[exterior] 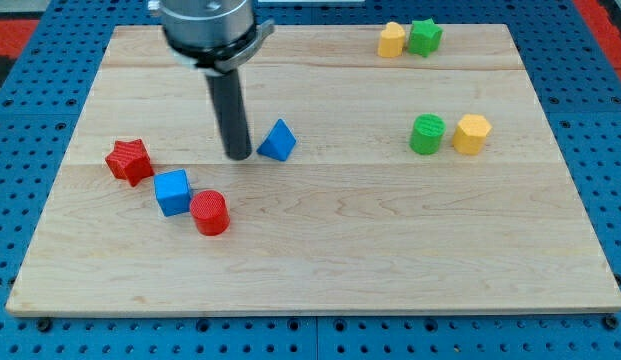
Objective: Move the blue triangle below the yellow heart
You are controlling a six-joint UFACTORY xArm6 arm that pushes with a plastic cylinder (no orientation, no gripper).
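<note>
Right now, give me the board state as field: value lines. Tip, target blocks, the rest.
tip: my tip on the board, just to the view's left of the blue triangle
yellow heart: view's top right, touching the green star
task state: triangle far left of the heart, not below it
mid right: green cylinder, yellow hexagon
left cluster: red star, blue cube, red cylinder

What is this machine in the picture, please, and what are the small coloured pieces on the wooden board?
It is a robot arm seen by one camera. It has no end effector that grasps, only a dark rod; my tip slides on the wooden board and pushes blocks. It stands just left of the blue triangle. Nothing is held. Also there: a red star, blue cube, red cylinder, yellow heart, green star, green cylinder and yellow hexagon.
</note>
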